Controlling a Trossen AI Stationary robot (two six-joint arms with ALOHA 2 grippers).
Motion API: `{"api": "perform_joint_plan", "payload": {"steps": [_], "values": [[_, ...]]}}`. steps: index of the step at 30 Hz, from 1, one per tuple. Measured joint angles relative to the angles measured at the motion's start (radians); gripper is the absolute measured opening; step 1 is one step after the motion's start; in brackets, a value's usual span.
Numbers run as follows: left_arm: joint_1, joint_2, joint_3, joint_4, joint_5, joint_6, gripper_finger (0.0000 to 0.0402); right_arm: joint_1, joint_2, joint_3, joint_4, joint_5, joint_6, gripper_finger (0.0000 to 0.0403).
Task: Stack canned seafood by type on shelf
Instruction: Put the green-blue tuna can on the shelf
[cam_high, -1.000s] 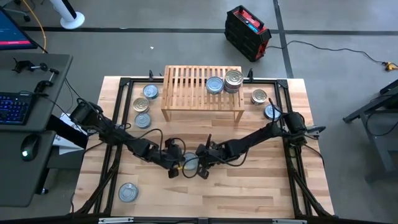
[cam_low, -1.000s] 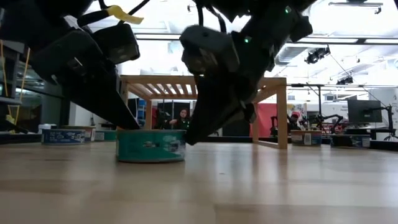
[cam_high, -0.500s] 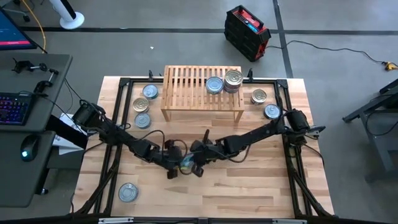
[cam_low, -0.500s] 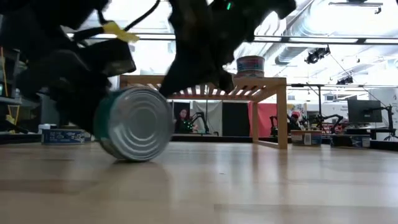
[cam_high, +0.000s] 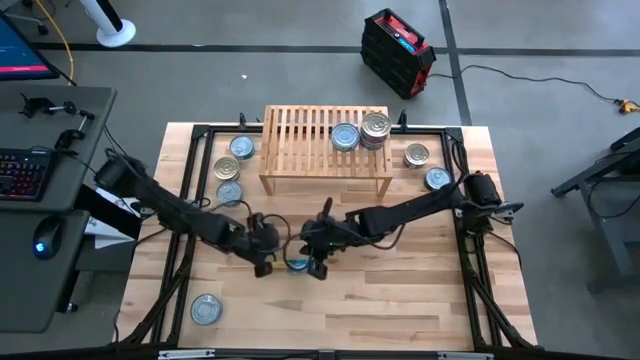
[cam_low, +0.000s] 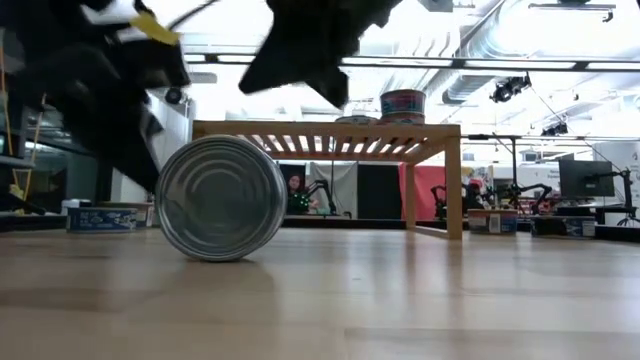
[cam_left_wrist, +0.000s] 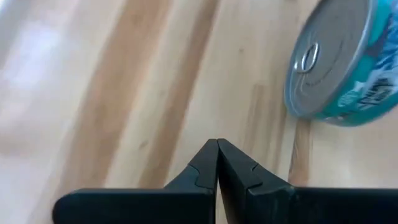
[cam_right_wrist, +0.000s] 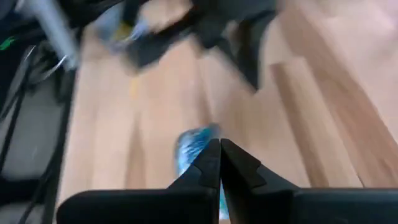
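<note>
left gripper (cam_left_wrist: 217, 144) closed on nothing, low over the table (cam_high: 400, 310) near centre. teal tin (cam_low: 221, 198) stands on its edge on the table, just right of it, free of both grippers. right gripper (cam_right_wrist: 220, 144) closed on nothing, just right of the tin. shelf (cam_high: 300, 150) at far centre carries stacked tins (cam_high: 375, 129) at its right end.

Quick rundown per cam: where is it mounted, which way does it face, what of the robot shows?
High: overhead, straight down; both arms, shelf.
Low: tabletop height, level across; tipped can on edge, arms above.
Left wrist: past the shut left gripper at that can.
Right wrist: past the shut right gripper, can beyond.
Shared: all four show the tipped can.
</note>
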Motion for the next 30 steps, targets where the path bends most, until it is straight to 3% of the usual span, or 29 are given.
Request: {"api": "perform_joint_plan", "payload": {"steps": [2, 5, 12, 16, 24, 30], "values": [[-0.015, -0.071, 0.000, -0.057, -0.029, -0.052, 0.0000, -0.008, 0.002, 0.042, -0.007, -0.064, -0.096, 0.0012], [-0.050, -0.165, 0.000, -0.089, -0.075, -0.136, 0.0000, -0.016, 0.002, 0.121, -0.103, -0.079, -0.188, 0.0052], [-0.154, -0.320, 0.000, -0.082, -0.154, -0.289, 0.0000, 0.001, 0.053, 0.188, -0.266, -0.118, -0.296, 0.0221], [-0.196, -0.362, 0.000, -0.074, -0.207, -0.357, 0.0000, 0.027, 0.079, 0.190, -0.314, -0.083, -0.368, 0.0285], [-0.218, -0.365, 0.000, -0.071, -0.256, -0.407, 0.0000, 0.028, 0.160, 0.190, -0.305, -0.043, -0.350, 0.0300], [-0.218, -0.365, 0.000, -0.066, -0.256, -0.402, 0.0000, 0.031, 0.193, 0.189, -0.287, -0.079, -0.283, 0.0299]]}}
